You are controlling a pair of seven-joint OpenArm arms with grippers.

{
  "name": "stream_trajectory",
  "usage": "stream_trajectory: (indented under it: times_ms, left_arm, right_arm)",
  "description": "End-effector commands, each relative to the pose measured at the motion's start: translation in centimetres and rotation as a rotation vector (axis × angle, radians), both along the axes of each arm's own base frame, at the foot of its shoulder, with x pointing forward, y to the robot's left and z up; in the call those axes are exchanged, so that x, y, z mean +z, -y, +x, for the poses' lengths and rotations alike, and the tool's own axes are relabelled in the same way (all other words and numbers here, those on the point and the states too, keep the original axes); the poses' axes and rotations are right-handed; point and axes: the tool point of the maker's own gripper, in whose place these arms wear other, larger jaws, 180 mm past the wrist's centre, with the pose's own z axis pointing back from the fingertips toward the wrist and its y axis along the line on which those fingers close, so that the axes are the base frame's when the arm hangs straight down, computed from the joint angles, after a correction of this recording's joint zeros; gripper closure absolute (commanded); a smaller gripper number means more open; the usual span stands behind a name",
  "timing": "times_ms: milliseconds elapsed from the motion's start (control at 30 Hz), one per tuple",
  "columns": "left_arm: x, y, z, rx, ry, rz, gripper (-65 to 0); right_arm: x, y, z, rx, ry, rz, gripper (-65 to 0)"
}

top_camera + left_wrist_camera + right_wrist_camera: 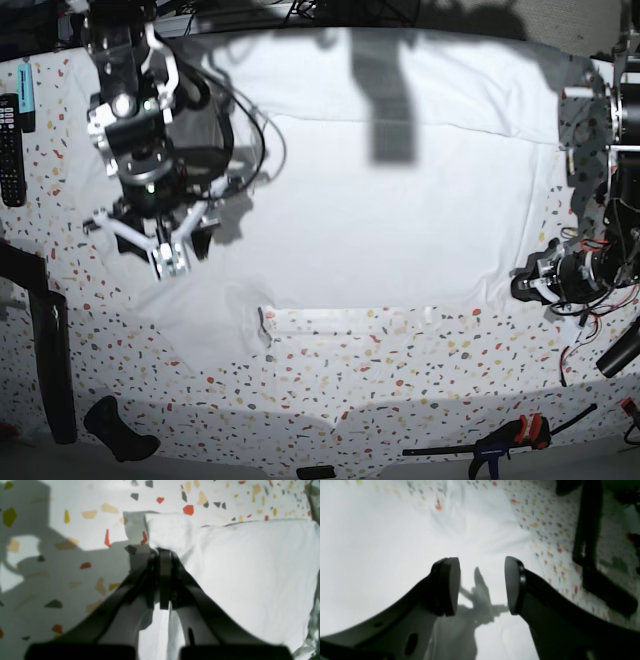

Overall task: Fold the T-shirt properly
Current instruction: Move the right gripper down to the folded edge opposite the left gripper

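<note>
The white T-shirt (380, 220) lies spread over the speckled table (400, 370), with a sleeve at the lower left. My left gripper (523, 285) is at the shirt's right edge. In the left wrist view it (162, 552) is shut on a fold of the T-shirt (250, 567), and a corner of cloth sticks out past the tips. My right gripper (165, 258) hovers over the shirt's left side. In the right wrist view it (481, 585) is open and empty, with the T-shirt (382, 555) below it.
Remote controls (10, 130) lie at the table's left edge. A black stand leg (50, 350) and a black object (120, 430) are at the lower left. A clamp with an orange handle (505, 440) lies at the front right. Cables hang by the right arm.
</note>
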Motion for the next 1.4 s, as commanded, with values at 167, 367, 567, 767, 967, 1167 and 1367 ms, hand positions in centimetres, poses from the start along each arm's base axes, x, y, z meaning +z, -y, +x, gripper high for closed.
stream_trajectory:
  times_ms: [167, 367, 567, 767, 967, 1167, 1367]
  left_arm:
    - [2.4, -0.5, 1.7, 0.007, 0.072, -0.007, 0.0]
    - [2.4, -0.5, 1.7, 0.008, 0.073, -0.007, 0.0]
    - [2.4, -0.5, 1.7, 0.008, 0.072, -0.007, 0.0]
    - [2.4, -0.5, 1.7, 0.008, 0.072, -0.007, 0.0]
    - [2.4, -0.5, 1.7, 0.008, 0.073, -0.008, 0.0]
    - [2.4, -0.5, 1.7, 0.008, 0.073, -0.008, 0.0]
    - [2.4, -0.5, 1.7, 0.008, 0.073, -0.008, 0.0]
  right_arm:
    - [-0.9, 3.8, 5.0, -0.101, -0.013, -0.03, -29.0]
    - [-4.5, 8.4, 8.1, -0.236, -0.268, -0.083, -29.0]
    - [-3.1, 9.9, 12.7, -0.269, -0.303, 0.015, -29.0]
    - [-4.9, 11.6, 15.3, -0.227, -0.439, 0.141, -29.0]
    - [-6.1, 13.0, 16.0, -0.222, -0.533, 0.26, -29.0]
    - [-8.1, 12.9, 15.9, -0.228, -0.545, 0.305, -29.0]
    - [-9.1, 12.8, 15.7, -0.232, -0.552, 0.321, -29.0]
